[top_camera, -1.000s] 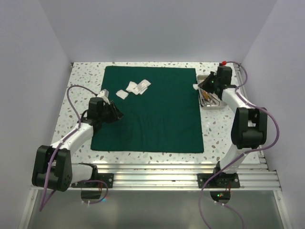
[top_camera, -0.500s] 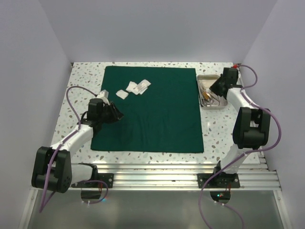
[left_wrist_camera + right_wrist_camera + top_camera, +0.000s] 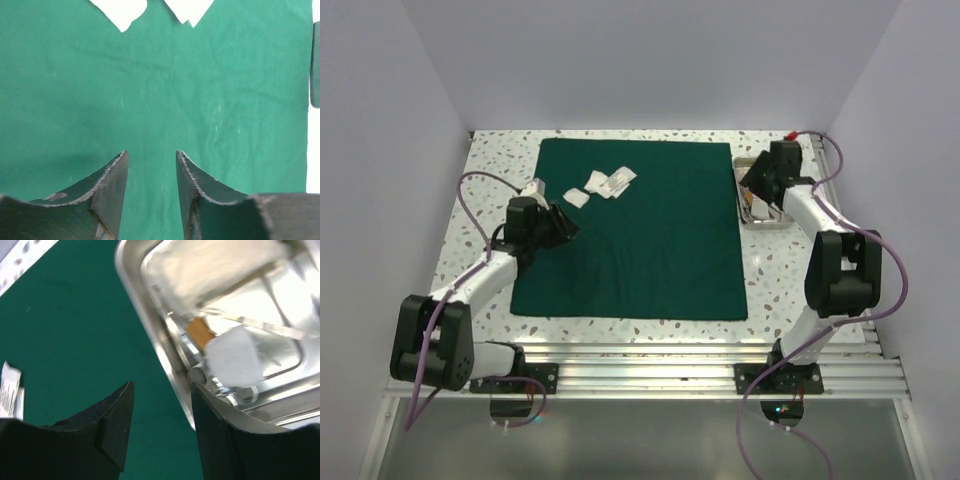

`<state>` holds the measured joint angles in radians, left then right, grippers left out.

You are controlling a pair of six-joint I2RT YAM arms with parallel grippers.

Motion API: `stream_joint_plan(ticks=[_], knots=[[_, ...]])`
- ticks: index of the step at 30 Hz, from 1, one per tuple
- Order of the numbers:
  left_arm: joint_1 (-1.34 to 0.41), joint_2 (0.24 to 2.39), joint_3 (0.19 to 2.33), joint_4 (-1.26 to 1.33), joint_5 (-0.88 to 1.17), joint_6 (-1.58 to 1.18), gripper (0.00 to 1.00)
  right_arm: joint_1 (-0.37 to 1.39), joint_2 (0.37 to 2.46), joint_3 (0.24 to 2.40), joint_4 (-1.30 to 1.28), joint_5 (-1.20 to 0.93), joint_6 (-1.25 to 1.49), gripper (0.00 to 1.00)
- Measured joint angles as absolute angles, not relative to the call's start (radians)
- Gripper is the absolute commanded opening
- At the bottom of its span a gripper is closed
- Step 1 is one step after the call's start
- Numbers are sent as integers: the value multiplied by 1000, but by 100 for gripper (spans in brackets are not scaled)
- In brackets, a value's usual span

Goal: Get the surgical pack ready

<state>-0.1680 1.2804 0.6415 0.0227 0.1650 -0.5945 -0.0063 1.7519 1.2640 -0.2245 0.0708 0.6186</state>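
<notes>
Across the surface [image 3: 492, 165], found green drape [image 3: 640, 235] spread flat, gauze pads [image 3: 601, 184] on it, steel tray [image 3: 150, 332] beside its right edge. Saw right claw [image 3: 161, 386] apart over tray rim, left claw [image 3: 151, 154] apart over drape.

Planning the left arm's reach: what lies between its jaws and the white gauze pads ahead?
Only bare green drape, as the left wrist view shows; the gauze pads lie past it.
</notes>
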Motion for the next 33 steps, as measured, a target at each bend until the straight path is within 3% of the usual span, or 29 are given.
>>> stream_joint_plan(ticks=[7, 21, 33], knots=[[-162, 1443, 771, 55, 114, -646, 53, 200, 1766, 1325, -187, -30, 570, 53], [-158, 1718, 1008, 81, 73, -670, 51, 392, 2184, 1626, -48, -263, 710, 55], [-158, 1610, 845, 119, 62, -661, 51, 498, 2412, 1759, 124, -227, 1013, 50]])
